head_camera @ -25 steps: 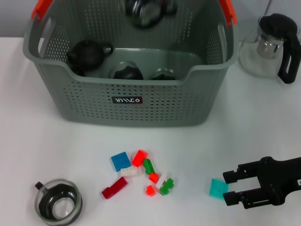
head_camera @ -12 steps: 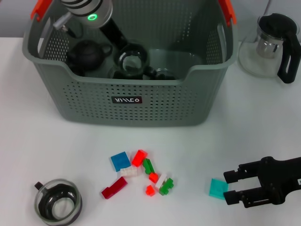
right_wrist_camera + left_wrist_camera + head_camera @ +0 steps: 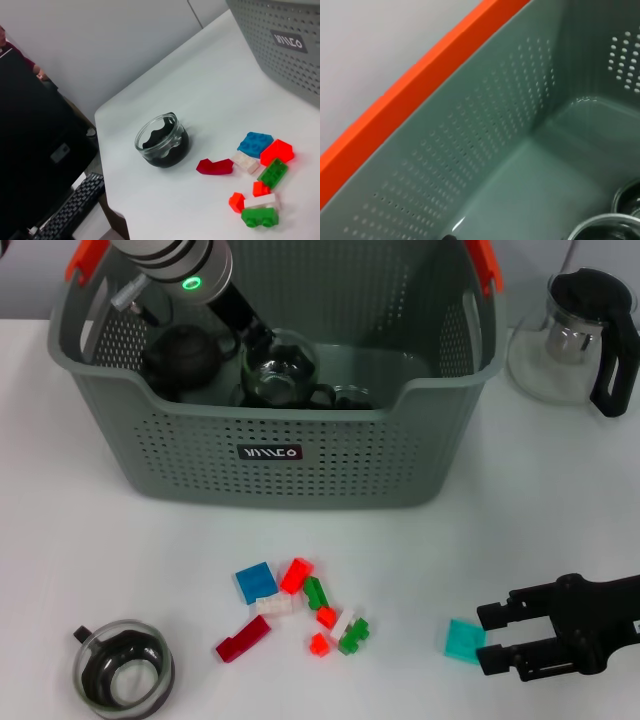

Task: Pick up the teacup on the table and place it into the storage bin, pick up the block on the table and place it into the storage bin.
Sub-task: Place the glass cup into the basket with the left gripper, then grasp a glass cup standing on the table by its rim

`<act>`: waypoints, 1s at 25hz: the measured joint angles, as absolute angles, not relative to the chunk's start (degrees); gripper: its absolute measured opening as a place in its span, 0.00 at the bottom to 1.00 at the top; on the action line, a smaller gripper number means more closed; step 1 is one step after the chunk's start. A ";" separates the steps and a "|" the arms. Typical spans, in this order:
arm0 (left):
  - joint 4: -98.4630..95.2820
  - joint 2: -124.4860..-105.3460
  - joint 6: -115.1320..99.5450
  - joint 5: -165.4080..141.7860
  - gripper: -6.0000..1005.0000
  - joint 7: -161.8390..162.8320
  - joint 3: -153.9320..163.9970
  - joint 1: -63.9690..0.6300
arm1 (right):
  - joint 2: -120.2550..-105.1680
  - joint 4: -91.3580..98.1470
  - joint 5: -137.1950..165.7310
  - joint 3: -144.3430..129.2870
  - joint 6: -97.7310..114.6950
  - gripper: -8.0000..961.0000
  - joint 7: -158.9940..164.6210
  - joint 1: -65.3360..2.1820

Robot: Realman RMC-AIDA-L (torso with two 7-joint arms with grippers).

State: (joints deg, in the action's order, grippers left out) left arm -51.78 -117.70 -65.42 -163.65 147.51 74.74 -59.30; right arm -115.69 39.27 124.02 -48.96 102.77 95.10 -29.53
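Note:
The grey-green storage bin [image 3: 400, 455] stands at the back of the table. My left gripper [image 3: 255, 340] reaches down into it, shut on a glass teacup [image 3: 282, 366] held just above the bin floor. In the left wrist view the bin wall [image 3: 495, 150] and the teacup rim [image 3: 600, 231] show. Another teacup [image 3: 125, 668] with a dark insert stands at the front left, also seen as the teacup [image 3: 162, 141] in the right wrist view. My right gripper [image 3: 486, 638] lies open at the front right, its fingertips just beside a teal block [image 3: 464, 640].
A black teapot [image 3: 185, 355] and other dark cups sit inside the bin. A cluster of loose coloured blocks [image 3: 295, 608] lies in front of the bin. A glass kettle [image 3: 580, 335] with a black handle stands at the back right.
My left arm came down from the far side and lowered the teacup deep into the bin. The right gripper and the teal block have not moved.

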 joint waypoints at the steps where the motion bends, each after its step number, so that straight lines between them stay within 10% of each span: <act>1: -52.07 -117.75 -65.62 -163.65 0.11 147.54 74.55 -59.23 | -115.66 39.25 124.02 -48.95 102.77 0.72 95.14 -29.53; 11: -80.78 -123.68 -74.70 -135.29 0.50 135.98 50.69 -44.82 | -115.75 39.20 124.01 -48.95 102.64 0.71 95.18 -29.44; 19: -49.77 -112.58 -106.82 -76.02 0.72 111.77 31.44 -38.53 | -115.70 38.91 123.76 -48.95 102.75 0.71 95.13 -29.67; 25: -36.01 -113.24 -116.16 -80.20 0.77 105.51 27.60 -33.13 | -115.68 38.69 123.97 -48.95 102.81 0.72 95.10 -30.33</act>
State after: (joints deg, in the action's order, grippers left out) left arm -36.01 -113.24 -116.16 -80.20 105.51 27.60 -33.13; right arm -115.68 38.69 123.97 -48.95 102.81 95.10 -30.33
